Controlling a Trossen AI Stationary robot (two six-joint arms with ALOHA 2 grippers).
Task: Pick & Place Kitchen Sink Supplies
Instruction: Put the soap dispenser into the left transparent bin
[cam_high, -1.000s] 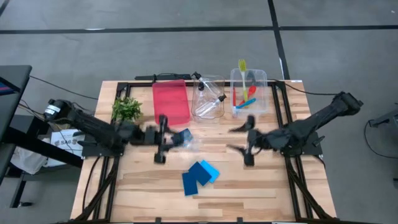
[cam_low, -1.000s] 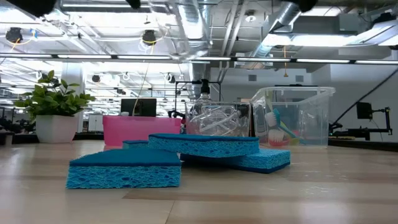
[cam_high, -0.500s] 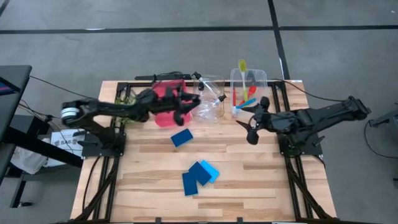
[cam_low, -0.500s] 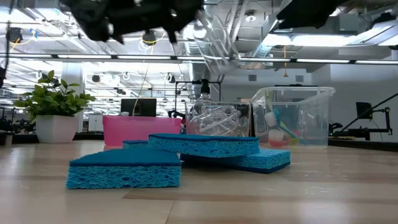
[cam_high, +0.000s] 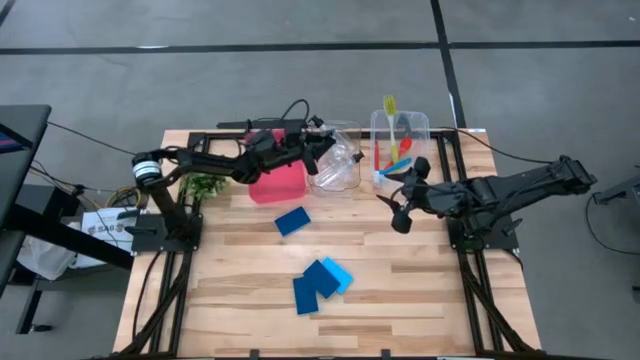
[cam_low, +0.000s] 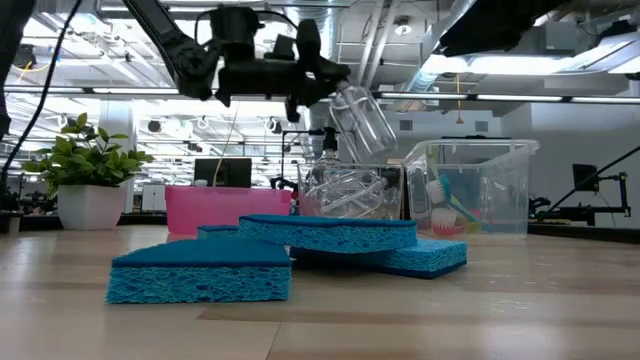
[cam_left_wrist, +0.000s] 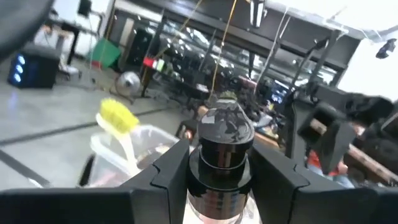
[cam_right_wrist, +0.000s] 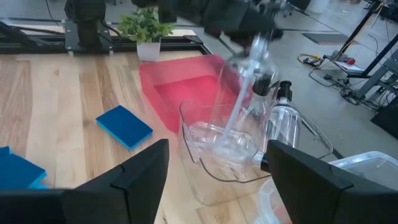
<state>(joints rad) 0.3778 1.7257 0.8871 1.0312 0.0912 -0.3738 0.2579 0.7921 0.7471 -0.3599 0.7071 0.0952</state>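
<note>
Left hand (cam_high: 318, 152), bottle (cam_low: 362, 118) apparently gripped, blurred.

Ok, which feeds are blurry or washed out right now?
Left wrist view: the bottle cap is fairly sharp, the room behind soft, with a blown-out white patch at one corner. Right wrist view: the left gripper and held bottle are smeared. Low view: the sponges are crisp, ceiling lights glare. High view: evenly lit.
</note>
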